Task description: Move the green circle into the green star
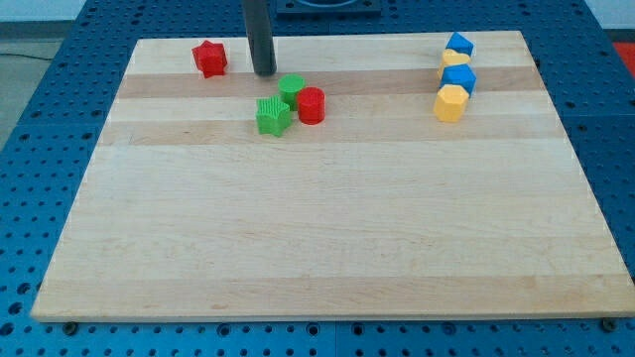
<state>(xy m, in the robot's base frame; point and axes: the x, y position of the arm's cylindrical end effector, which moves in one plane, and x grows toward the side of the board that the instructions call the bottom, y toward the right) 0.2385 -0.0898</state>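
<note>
The green circle (291,88) sits on the wooden board (327,238) near the view's top, left of centre. The green star (272,115) lies just below and left of it, touching or nearly touching. A red circle (311,104) presses against the green circle's lower right side. My tip (264,73) rests on the board just up and left of the green circle, a small gap apart.
A red star (209,59) lies at the top left. At the top right several blocks form a column: a blue block (458,45), a yellow block (454,60), a blue block (459,78) and a yellow hexagon (450,102).
</note>
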